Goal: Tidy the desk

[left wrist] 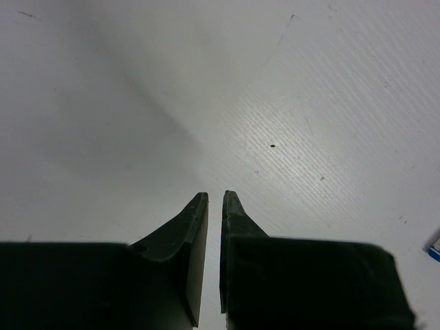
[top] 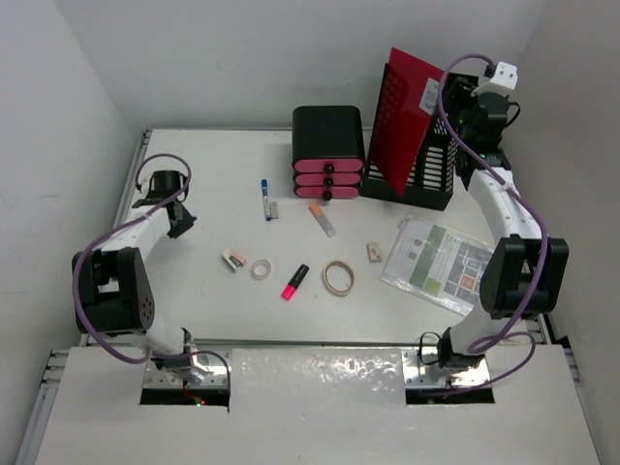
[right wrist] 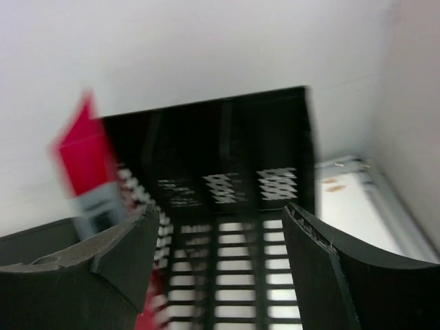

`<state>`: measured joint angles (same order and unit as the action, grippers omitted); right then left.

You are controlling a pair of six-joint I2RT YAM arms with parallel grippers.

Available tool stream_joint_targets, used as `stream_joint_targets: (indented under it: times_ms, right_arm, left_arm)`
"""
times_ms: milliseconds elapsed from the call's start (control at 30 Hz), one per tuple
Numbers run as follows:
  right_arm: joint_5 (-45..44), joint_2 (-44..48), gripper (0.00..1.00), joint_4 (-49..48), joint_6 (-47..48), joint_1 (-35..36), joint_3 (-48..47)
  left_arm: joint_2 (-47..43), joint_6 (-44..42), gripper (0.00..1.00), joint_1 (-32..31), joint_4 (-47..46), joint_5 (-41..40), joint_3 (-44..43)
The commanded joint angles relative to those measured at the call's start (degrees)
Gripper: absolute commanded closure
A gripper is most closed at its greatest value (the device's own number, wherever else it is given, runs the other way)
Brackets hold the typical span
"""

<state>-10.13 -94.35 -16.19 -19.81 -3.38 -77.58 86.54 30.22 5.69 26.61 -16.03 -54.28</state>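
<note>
The white desk (top: 194,291) carries scattered small items: a blue marker (top: 264,199), an orange-tipped pen (top: 322,218), a pink highlighter (top: 294,281), a white tape roll (top: 261,268), a tan ring (top: 338,278) and a printed leaflet (top: 441,263). My left gripper (top: 180,221) hangs over bare desk at the far left; in the left wrist view it (left wrist: 214,196) is shut and empty. My right gripper (top: 463,102) is open and empty above the black mesh file holder (top: 426,160). The right wrist view shows the holder (right wrist: 227,206) between the open gripper (right wrist: 220,213).
A red folder (top: 402,116) leans in the file holder and shows blurred in the right wrist view (right wrist: 86,158). A black drawer unit with pink drawers (top: 327,155) stands at the back centre. Two small erasers (top: 233,259) (top: 374,252) lie mid-desk. White walls enclose three sides.
</note>
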Motion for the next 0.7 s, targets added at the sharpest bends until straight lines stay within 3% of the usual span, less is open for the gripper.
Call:
stream_joint_targets:
  times_ms: [0, 267, 467, 667]
  right_arm:
    - [6.87, 1.97, 0.3, -4.37, -4.27, 0.65, -3.02]
    - [2.66, 11.01, 0.3, -7.91, -1.99, 0.65, 5.77]
    - [7.65, 11.64, 0.29, -2.45, -1.63, 0.57, 1.56]
    - [9.95, 6.64, 0.3, -0.35, -3.13, 0.65, -3.18]
  left_arm:
    - [0.29, -0.25, 0.92, -0.51, -1.56, -1.02, 0.4]
    - [0.29, -0.16, 0.92, -0.6, -1.47, -1.02, 0.49]
    - [0.21, -0.07, 0.92, -0.51, -1.56, -0.84, 0.49]
    - [-0.06, 0.02, 0.92, -0.42, -1.47, -1.02, 0.58]
